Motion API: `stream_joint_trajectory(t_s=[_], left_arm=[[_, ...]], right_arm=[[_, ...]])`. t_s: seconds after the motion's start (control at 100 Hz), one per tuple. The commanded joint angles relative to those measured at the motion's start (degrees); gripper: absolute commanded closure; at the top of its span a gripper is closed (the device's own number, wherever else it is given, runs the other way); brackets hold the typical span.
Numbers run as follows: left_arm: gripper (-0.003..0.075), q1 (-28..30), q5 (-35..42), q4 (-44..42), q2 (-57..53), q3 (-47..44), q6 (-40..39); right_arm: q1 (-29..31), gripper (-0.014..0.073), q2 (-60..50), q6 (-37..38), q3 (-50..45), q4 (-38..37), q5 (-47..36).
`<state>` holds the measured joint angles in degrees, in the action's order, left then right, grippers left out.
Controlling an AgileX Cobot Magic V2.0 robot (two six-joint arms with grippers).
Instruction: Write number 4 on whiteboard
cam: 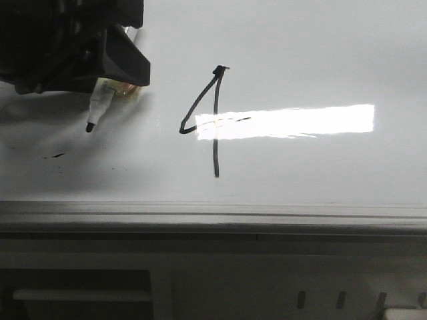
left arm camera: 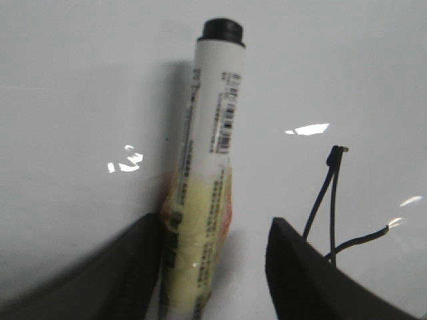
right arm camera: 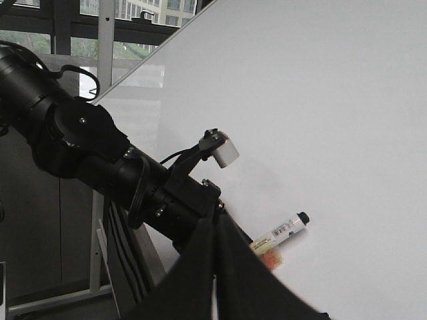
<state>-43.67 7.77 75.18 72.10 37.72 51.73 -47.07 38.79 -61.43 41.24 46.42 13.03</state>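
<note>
The number 4 stands in thin black lines near the middle of the whiteboard, and it also shows in the left wrist view. My left gripper is up left of it, with its jaws apart. A white marker wrapped in yellowish tape rests against one finger, with a clear gap to the other finger. Its black tip points down and left, away from the 4. My right gripper is shut and empty, off the board.
A grey metal edge rail runs along the board's near side. Small black smudges lie below the marker tip. A bright rectangular light reflection crosses the 4's crossbar. The left arm reaches over the board's edge; windows stand behind.
</note>
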Motion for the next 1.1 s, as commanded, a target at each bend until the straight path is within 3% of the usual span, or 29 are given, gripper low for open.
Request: stream_joint_trajectory(t_s=[0.0,0.08,0.41,0.61,0.75,0.95,1.09], left_arm=[[0.0259,1.08,8.21,0.51,1.29,0.41,-0.19],[0.0231,1.08,8.32,0.51,1.16,0.41,-0.19],[0.0241,1.08,7.68,0.17,-5.41,0.41,0.21],[0.0263,1.08,4.99,0.16,-14.89,0.41,6.63],[0.0402,1.08,2.14,0.16,-23.25,-0.55,13.25],[0.0741,1.08,-2.85,0.07,-38.63,-6.92,19.49],[0.0741,1.08,-4.85,-0.61,-47.97,-13.06,19.47]], right_arm=[[0.30,0.0658,-0.24,-0.16,1.43,1.16,-3.04],[0.30,0.0658,-0.24,-0.16,1.43,1.16,-3.04],[0.30,0.0658,-0.24,-0.16,1.43,1.16,-4.47],[0.30,0.0658,-0.47,-0.16,1.43,1.16,-4.73],[0.30,0.0658,-1.97,-0.16,-0.92,1.16,-5.40],[0.30,0.0658,-11.68,-0.16,-13.94,3.28,-16.01],[0.30,0.0658,-20.69,-0.16,-23.77,4.20,-24.46]])
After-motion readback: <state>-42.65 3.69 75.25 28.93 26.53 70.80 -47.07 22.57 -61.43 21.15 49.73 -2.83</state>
